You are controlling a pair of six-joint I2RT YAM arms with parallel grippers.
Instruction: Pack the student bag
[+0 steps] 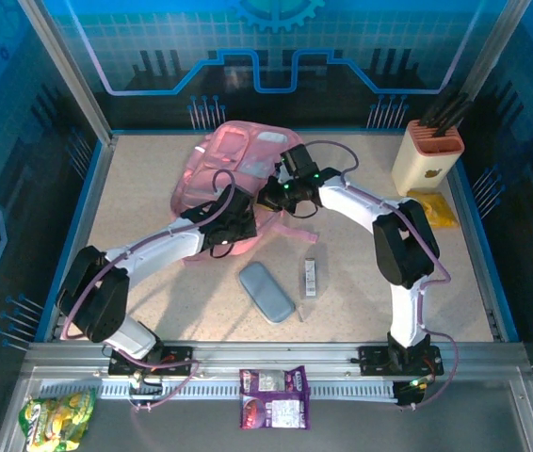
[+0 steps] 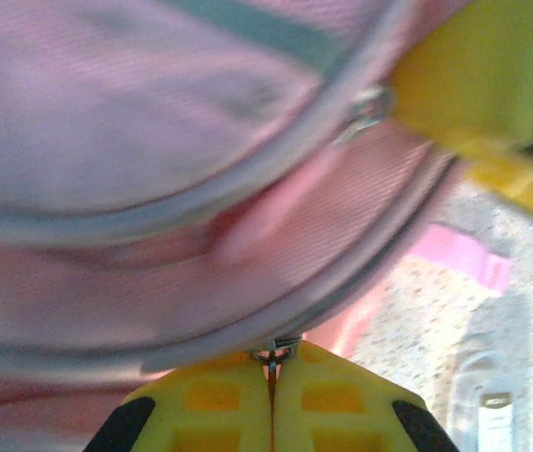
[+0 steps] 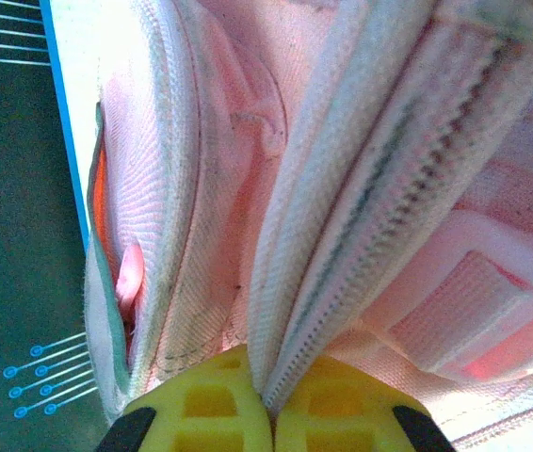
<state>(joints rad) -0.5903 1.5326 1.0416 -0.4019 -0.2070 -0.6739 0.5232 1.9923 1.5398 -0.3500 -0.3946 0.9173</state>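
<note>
- The student bag (image 1: pixel 229 160) lies on the table (image 1: pixel 153 282) towards its far side, left of centre, with a pale reflective panel facing up and a pink strap trailing towards the near right.
- The left gripper (image 1: pixel 244 215) sits at the bag's near edge. In the left wrist view its yellow fingers (image 2: pixel 219 405) are pressed together, pinching a small metal zip pull (image 2: pixel 276 352) that hangs from the curved zip line of the bag (image 2: pixel 153 141).
- The right gripper (image 1: pixel 268 198) reaches in from the right and meets the bag just beside the left one. In the right wrist view its two yellow fingers (image 3: pixel 210 405) are closed tight on a fold of the bag (image 3: pixel 361 188), with the zip tape and its teeth (image 3: pixel 342 245) running up from between them.
- A pocket gapes on the left of that view, showing an orange lining.
- Nearer than the bag, a grey pencil case (image 1: pixel 266 292) lies flat, and a small narrow box (image 1: pixel 310 278) lies just right of it, apart from it.
- At the far right stands a beige holder (image 1: pixel 427 155) with dark handles sticking up, and a yellow packet (image 1: pixel 434 209) lies close on its near side.
- On the near rail lie a purple snack packet (image 1: pixel 274 397) and, at the left, a green and yellow packet (image 1: pixel 57 417).
</note>
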